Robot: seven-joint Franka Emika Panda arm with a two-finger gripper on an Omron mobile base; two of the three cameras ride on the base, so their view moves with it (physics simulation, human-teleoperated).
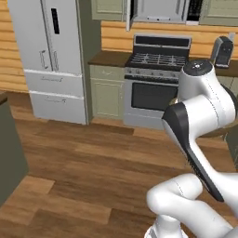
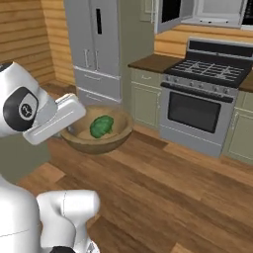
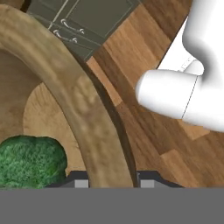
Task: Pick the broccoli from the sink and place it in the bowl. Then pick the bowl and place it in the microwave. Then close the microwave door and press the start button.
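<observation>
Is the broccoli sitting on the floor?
No, the broccoli lies inside the bowl, which is held up above the wooden floor.

Layout. The broccoli (image 2: 102, 125) lies in the bowl (image 2: 112, 139), which is raised above the floor (image 2: 163, 188) ahead of the arm. Behind it stands the refrigerator (image 2: 96, 47); to its right, the oven (image 2: 202, 106) between cabinets (image 2: 145, 103), with the microwave (image 2: 212, 12) above, door (image 2: 168, 12) open.

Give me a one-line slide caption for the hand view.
End effector clamped on the rim of the round brown wooden bowl, small bright-green broccoli floret inside, carried above the wooden floor.
</observation>
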